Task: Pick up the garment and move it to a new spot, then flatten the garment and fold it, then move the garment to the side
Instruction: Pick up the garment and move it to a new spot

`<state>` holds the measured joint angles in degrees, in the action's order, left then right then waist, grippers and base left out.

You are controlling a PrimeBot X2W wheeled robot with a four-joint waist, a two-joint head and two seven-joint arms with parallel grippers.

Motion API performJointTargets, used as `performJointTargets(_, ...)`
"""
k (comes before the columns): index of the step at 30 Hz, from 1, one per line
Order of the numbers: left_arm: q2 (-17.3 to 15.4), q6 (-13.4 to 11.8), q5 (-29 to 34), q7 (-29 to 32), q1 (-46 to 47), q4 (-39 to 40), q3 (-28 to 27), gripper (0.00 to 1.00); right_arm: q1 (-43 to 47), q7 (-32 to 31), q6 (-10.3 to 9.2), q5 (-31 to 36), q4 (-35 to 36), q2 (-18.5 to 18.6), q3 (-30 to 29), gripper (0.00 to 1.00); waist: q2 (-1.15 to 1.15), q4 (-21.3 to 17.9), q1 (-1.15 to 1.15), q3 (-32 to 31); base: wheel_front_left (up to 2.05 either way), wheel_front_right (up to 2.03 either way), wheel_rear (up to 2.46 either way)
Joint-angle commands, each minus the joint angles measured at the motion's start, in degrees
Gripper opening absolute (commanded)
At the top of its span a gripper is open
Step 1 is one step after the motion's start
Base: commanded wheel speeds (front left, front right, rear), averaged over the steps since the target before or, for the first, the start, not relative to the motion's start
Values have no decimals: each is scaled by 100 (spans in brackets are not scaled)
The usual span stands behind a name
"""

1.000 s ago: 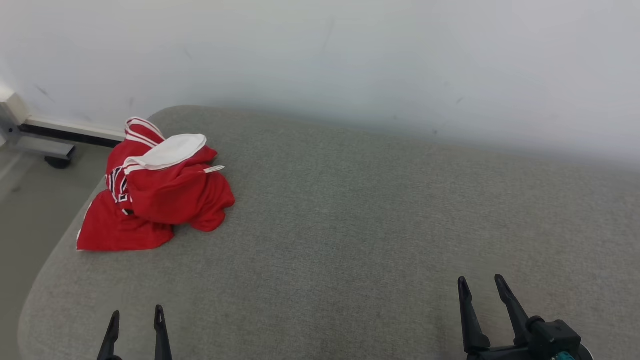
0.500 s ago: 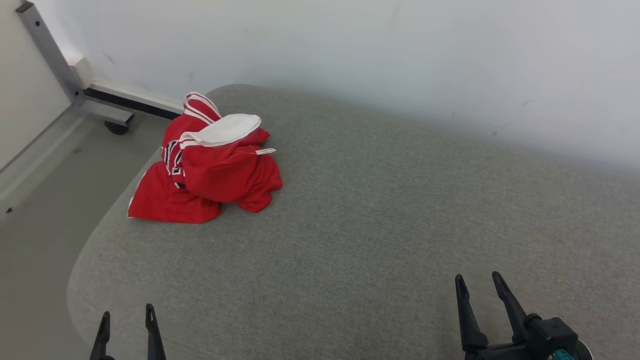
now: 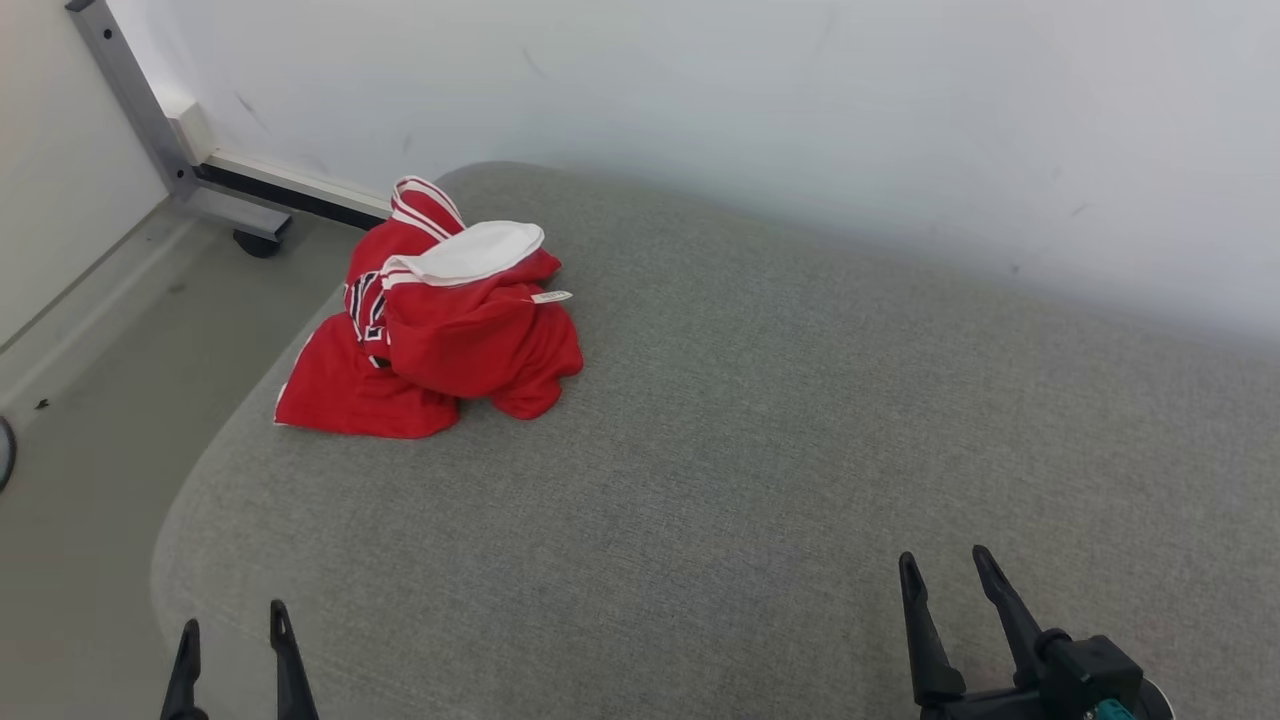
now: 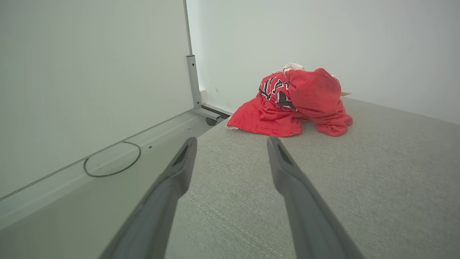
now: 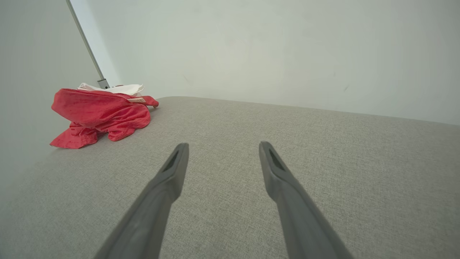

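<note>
Garment [image 3: 440, 330] lay bunched well ahead of left claw [image 3: 232, 620] | that and right claw [image 3: 945, 558] stood open, empty | risk judged: one-layer pinch dragging garment off cushion [image 3: 700, 480] edge.

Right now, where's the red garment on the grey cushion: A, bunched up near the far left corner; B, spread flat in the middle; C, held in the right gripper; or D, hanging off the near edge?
A: the red garment lies crumpled by the far left corner of the grey cushion, well apart from the open left gripper and right gripper.
</note>
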<state>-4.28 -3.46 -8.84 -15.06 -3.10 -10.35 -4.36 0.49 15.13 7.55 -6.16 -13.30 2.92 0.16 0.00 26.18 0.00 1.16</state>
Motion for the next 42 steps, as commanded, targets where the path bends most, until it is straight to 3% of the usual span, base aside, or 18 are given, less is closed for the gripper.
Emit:
performJointTargets(1,40,16,-39,-18,145,31,11,100,-64,4,-12,10,-3,-6,34,100,0,-80,0,76,0,0,0)
performJointTargets(12,-193,172,-331,-19,1485,-233,-232,100,-467,4,-12,233,179,22,-9,100,0,-847,0,770,0,0,0)
performJointTargets(21,-807,199,-458,-17,2715,-668,-719,100,-776,4,-12,200,351,108,3,100,0,-1826,0,1411,0,0,0)
performJointTargets(28,-1355,230,-667,144,3403,-1283,-1027,100,-902,4,-12,126,478,118,-92,100,0,-2360,0,1752,0,0,0)
performJointTargets(35,-1692,150,-773,772,3677,-2026,-1151,100,-975,4,-12,56,562,82,-146,100,0,-2623,0,1942,0,0,0)
performJointTargets(42,-1673,12,-859,1425,3631,-2697,-1111,100,-989,4,-12,30,535,43,-152,100,0,-2620,0,1969,0,0,0)
